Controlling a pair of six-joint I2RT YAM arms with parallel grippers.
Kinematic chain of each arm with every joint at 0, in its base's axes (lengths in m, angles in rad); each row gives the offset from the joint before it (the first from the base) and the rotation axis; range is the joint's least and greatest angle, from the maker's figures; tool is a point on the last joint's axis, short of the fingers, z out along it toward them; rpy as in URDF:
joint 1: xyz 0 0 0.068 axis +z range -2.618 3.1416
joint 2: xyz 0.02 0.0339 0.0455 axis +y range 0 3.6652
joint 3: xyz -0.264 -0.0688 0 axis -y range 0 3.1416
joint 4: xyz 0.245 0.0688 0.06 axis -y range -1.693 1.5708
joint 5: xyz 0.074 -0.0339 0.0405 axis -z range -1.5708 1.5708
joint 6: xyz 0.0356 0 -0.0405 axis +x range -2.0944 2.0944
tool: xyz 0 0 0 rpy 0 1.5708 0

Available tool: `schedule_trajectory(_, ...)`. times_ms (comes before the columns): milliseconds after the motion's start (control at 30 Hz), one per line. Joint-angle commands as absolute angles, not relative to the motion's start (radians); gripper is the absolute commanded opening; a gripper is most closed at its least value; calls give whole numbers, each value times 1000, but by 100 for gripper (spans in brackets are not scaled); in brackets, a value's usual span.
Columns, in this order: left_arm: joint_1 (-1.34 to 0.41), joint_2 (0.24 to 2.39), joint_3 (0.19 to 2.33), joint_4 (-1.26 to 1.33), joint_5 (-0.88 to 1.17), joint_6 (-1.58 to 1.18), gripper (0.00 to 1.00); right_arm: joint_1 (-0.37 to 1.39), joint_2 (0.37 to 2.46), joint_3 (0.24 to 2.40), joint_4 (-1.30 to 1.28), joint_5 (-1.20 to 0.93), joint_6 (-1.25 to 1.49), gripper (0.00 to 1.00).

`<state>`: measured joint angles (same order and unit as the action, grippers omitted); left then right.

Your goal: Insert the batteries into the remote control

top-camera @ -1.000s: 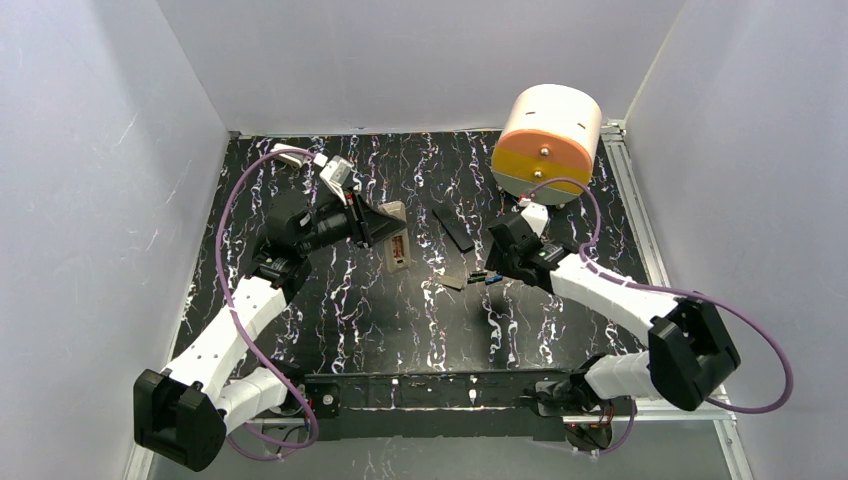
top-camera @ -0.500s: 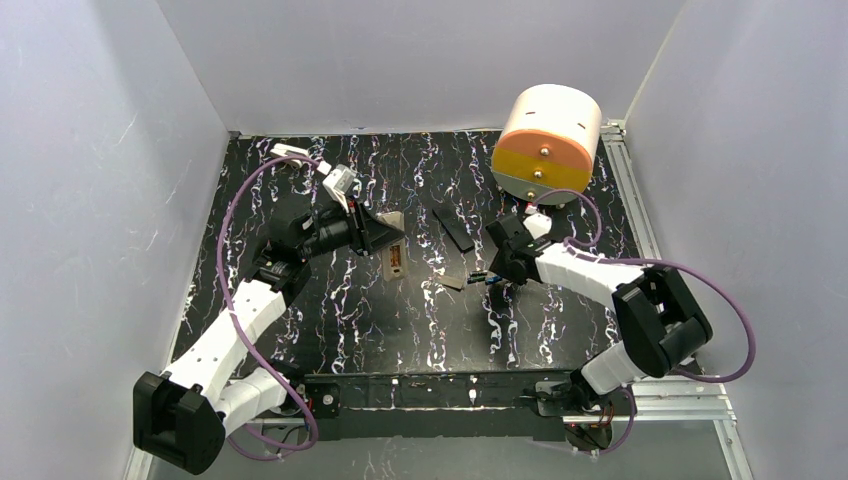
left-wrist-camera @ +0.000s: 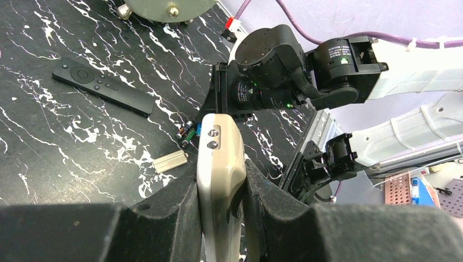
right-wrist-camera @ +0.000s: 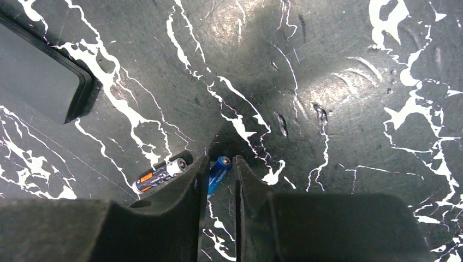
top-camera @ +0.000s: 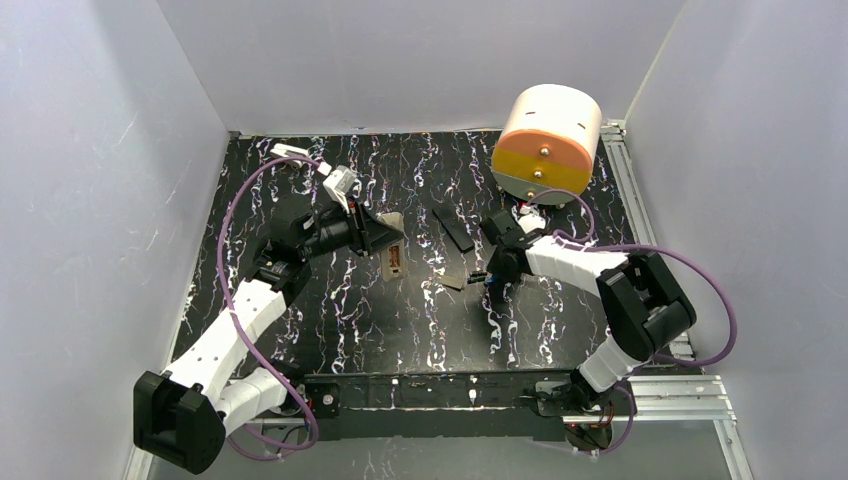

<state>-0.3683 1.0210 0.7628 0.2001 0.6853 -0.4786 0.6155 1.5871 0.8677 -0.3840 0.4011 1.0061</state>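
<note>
1. Left gripper (left-wrist-camera: 220, 180): it is clamped on the remote control (left-wrist-camera: 219, 158), with one finger pressed against each long side of the cream-white body.
2. Remote control, overhead view: it sits at the end of the left arm, left of the table's centre. Its open face is turned up toward the camera and shows a brownish recess. Whether its far end touches the table (top-camera: 330, 310) cannot be told.
3. Right gripper (right-wrist-camera: 219, 164): it is lowered to the table surface right of centre, with its jaws narrowly parted. They straddle the blue battery (right-wrist-camera: 220, 173), and a sliver of table shows between the battery and one finger.
4. Blue battery: it lies on the table, slanted between the two right fingers, with its metal cap pointing toward the wrist camera.
5. Dark battery (right-wrist-camera: 159, 174): this cell has an orange band. It lies on the table just outside the same gripper, beside the outer wall of one finger.
6. Beige slab (left-wrist-camera: 170, 161): a small flat piece lying on the table near the batteries, between the two grippers.
7. Black strip (top-camera: 455, 228): it is long and flat, has buttons, and lies apart from the batteries on the far side.
8. Drum (top-camera: 548, 125): white and orange, it stands at the table's far right corner.
</note>
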Motion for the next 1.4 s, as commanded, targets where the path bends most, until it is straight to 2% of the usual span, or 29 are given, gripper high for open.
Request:
schedule_trajectory(0,-363,998,758,177,670,-453,0,617,1605,913,-450,424,972,27)
schedule_trajectory(167,-363,994,758,164,661,-447,0,619,1614,926,-473,390,814,21)
schedule_trajectory(300,-362,996,758,164,660,-447,0,619,1622,947,-501,361,683,19)
schedule_trajectory(500,-362,1000,762,164,668,-446,0,618,1649,972,-520,291,623,36)
schedule_trajectory(600,-363,994,758,164,666,-442,0,620,1661,960,-524,258,639,37)
schedule_trajectory(967,-362,990,752,164,664,-444,0,620,1662,963,-600,279,670,34)
schedule_trajectory(1367,-363,997,750,164,675,-456,0,637,1681,961,-558,296,658,22)
